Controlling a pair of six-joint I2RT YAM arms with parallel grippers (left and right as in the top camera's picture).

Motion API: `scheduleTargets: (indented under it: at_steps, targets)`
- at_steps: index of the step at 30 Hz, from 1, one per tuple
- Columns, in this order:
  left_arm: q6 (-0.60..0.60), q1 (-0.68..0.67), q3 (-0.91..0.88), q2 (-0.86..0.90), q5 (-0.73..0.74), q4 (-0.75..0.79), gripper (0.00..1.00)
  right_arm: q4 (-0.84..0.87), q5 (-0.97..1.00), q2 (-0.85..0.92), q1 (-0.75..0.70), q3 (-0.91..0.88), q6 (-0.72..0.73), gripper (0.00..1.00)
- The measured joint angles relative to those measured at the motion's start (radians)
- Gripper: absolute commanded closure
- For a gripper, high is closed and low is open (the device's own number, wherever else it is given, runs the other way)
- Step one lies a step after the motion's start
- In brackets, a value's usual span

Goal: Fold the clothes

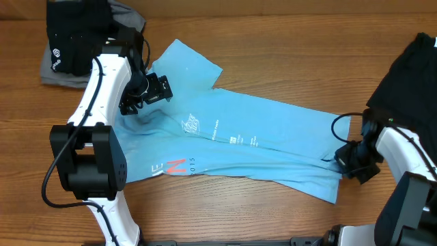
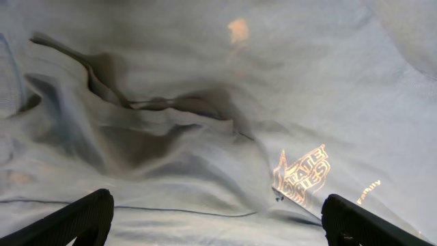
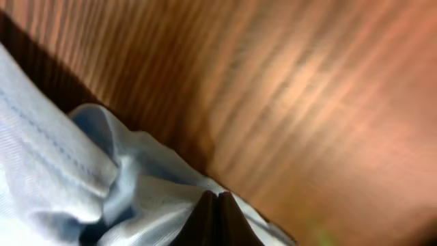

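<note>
Your soft, wrinkled light blue T-shirt (image 1: 259, 130) lies spread on the wood-grain counter (image 1: 273, 41). Your right pincer (image 3: 217, 205) clenches its bunched edge; your left pincer (image 1: 156, 89) hangs released over its creased folds.

Soft matt cloth of the light blue T-shirt (image 1: 273, 130), smooth faintly glossy wood of the table (image 1: 273, 41)
</note>
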Motion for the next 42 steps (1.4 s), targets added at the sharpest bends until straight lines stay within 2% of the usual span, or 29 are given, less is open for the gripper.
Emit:
scheduleTargets:
  at_steps: [6,7,8,9,10,23,25,27,28,29,31,32,34,37,38,42]
  targets:
    - [0.000,0.000,0.000,0.000,-0.002,-0.004,0.00,-0.200,0.049,0.000,-0.001,0.184,0.019,0.96]
    - [0.000,0.000,0.000,0.000,-0.003,-0.004,0.00,-0.229,0.054,0.000,-0.001,0.215,0.023,0.95]
    - [0.000,0.000,0.000,0.000,-0.003,-0.004,0.00,-0.256,0.058,0.000,-0.001,0.244,0.026,0.87]
    - [0.000,0.000,0.000,0.000,-0.003,-0.005,0.00,-0.273,0.062,0.000,-0.001,0.273,0.028,0.47]
    - [0.000,0.000,0.000,0.000,-0.003,-0.004,0.00,-0.290,0.066,0.000,-0.001,0.294,0.030,0.00]
    - [0.000,0.000,0.000,0.000,-0.003,-0.012,0.00,-0.392,0.058,-0.002,-0.002,0.338,-0.052,0.00]
    - [0.003,0.000,0.000,0.000,-0.003,-0.012,0.03,-0.407,0.020,-0.002,0.001,0.338,-0.068,0.00]
    - [0.004,0.000,0.000,0.000,-0.002,-0.017,0.07,-0.408,-0.018,-0.002,0.016,0.338,-0.097,0.05]
    - [0.008,0.000,0.000,0.000,0.001,-0.021,0.09,-0.406,-0.038,-0.002,0.031,0.338,-0.113,0.10]
    - [0.021,0.000,0.000,0.000,0.008,-0.025,0.11,-0.391,-0.064,-0.002,0.062,0.330,-0.132,0.21]
    - [0.038,-0.006,0.000,0.000,0.025,-0.030,0.20,-0.353,-0.077,-0.004,0.101,0.309,-0.145,0.50]
    - [0.047,-0.009,0.000,0.000,0.031,-0.032,0.28,-0.325,-0.086,-0.005,0.124,0.290,-0.156,0.69]
    - [0.072,-0.023,0.000,0.000,0.039,-0.049,0.45,-0.265,-0.102,-0.005,0.166,0.243,-0.163,0.94]
    - [0.098,-0.061,0.000,0.000,0.049,-0.081,0.73,-0.192,-0.134,-0.005,0.194,0.164,-0.151,0.96]
    - [0.113,-0.077,0.000,0.000,0.051,-0.092,0.80,-0.167,-0.148,-0.005,0.194,0.134,-0.146,0.96]
    - [0.133,-0.134,0.000,0.000,0.058,-0.107,0.96,-0.082,-0.190,-0.005,0.194,0.028,-0.134,0.96]
